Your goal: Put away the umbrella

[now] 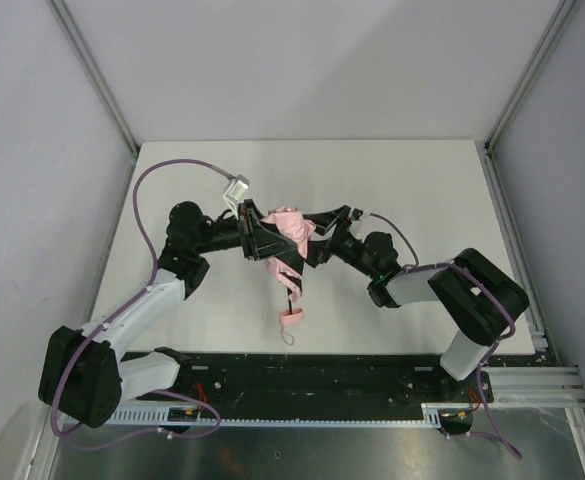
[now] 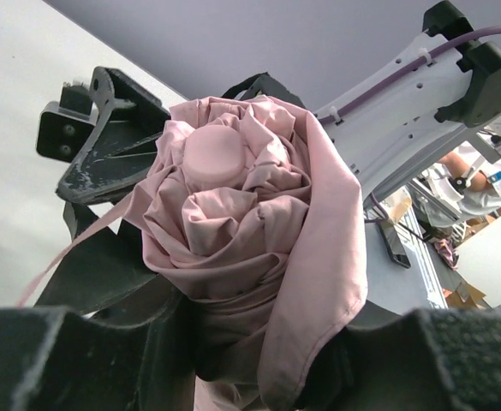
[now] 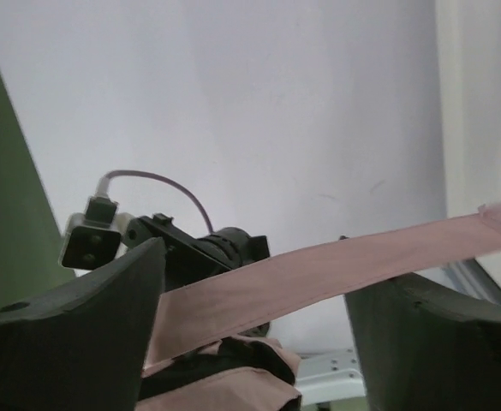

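L gripper (image 1: 261, 236) clamps umbrella (image 1: 290, 225); R gripper (image 1: 318, 239) gaping; 2 arms elbow-bent inward.

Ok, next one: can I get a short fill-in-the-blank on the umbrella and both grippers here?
1. The left gripper is shut on the folded ____ umbrella.
2. The right gripper stands ____, with the umbrella's strap crossing between its fingers.
3. In the top view the umbrella's handle points toward the arms' ____.
Missing words: pink; open; bases.
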`<state>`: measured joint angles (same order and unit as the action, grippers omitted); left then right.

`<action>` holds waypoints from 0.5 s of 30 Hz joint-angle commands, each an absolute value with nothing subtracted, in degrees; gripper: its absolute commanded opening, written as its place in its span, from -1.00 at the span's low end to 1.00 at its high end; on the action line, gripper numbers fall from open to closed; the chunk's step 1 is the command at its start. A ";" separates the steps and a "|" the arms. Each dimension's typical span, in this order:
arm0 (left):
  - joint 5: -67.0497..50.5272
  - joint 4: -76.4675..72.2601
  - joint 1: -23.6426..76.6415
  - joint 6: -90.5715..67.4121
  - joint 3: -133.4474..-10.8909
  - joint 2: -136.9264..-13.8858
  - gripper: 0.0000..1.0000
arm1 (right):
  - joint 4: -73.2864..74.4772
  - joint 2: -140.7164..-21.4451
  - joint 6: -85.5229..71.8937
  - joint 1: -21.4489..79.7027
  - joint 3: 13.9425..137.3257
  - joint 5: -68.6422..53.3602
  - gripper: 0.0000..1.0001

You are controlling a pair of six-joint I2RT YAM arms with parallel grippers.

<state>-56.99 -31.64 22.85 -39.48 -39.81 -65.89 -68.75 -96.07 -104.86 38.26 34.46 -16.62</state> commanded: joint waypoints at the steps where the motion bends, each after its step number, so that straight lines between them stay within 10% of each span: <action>1: -58.21 -36.28 23.35 -41.28 -42.08 -63.58 -1.00 | -81.16 -97.55 -106.28 38.14 33.52 -8.56 0.42; 6: -56.17 -36.51 23.35 -41.75 -40.38 -62.82 -1.00 | -85.81 -96.80 -95.20 35.62 31.98 -6.31 -0.80; 15: -43.47 -36.37 23.46 -49.39 -35.63 -69.99 -1.00 | -83.76 -82.34 -67.97 36.74 24.16 1.01 -1.00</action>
<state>-49.67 -32.53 23.03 -45.10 -36.45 -66.78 -74.15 -90.21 -84.14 36.58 24.23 -3.62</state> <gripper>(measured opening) 0.412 0.008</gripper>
